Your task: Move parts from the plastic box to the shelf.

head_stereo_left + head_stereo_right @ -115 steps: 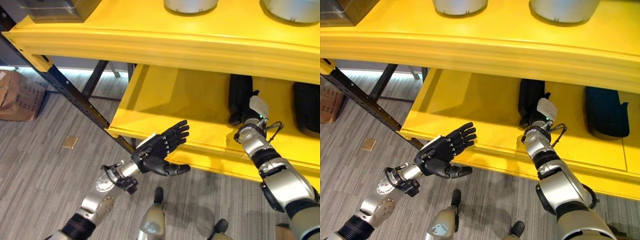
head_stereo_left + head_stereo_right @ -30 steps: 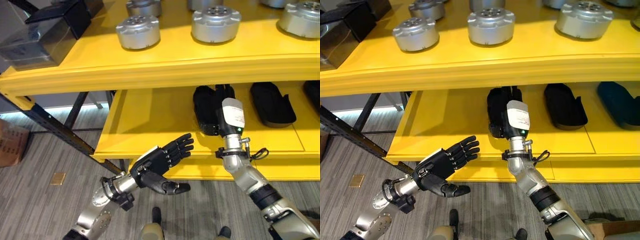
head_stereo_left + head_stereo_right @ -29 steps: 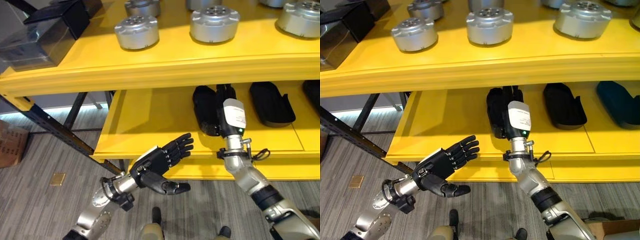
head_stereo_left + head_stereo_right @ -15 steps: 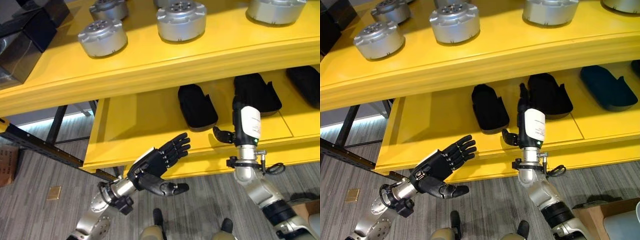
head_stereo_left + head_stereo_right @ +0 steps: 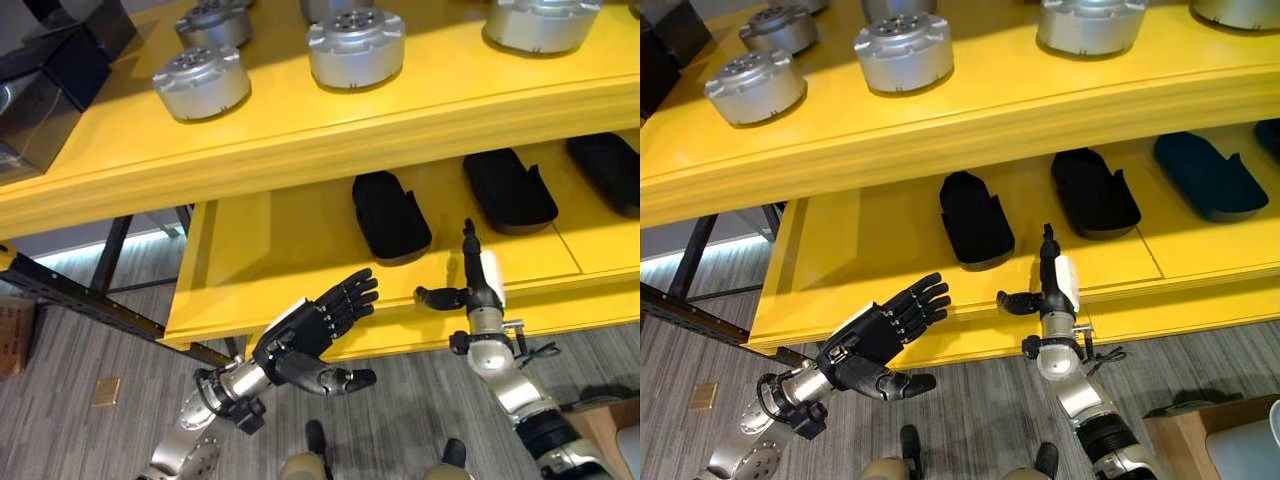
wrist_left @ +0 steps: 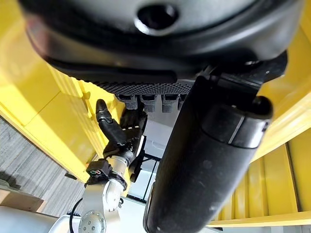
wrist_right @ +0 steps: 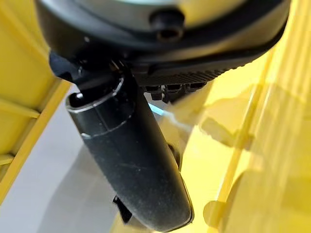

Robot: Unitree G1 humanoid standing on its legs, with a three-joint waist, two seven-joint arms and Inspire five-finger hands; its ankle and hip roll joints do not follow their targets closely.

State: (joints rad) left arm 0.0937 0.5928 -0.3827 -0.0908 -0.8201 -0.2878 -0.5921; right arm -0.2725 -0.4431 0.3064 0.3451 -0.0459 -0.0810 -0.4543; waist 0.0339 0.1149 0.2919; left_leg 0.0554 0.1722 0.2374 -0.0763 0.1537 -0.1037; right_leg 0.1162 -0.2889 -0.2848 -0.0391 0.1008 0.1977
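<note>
**A:** How far along does the job look?

**B:** Partly done, I'd judge. On the yellow metal shelf (image 5: 300,135), the lower board holds flat black moulded parts; the nearest black part (image 5: 390,213) lies close to the front lip, with another black part (image 5: 510,190) beside it. Round silver metal parts (image 5: 357,45) sit on the upper board.

**A:** And the hands?

**B:** The right hand (image 5: 470,285) stands upright just in front of the lower board's lip, fingers straight, thumb out sideways, holding nothing. The left hand (image 5: 310,330) hovers below and in front of that same lip, fingers spread wide, palm empty.

**A:** So nothing is being carried?

**B:** No. Both hands are apart from every part.

**A:** What's left?

**B:** Fetching the next part, I'd say. How many parts remain is beyond telling.
</note>
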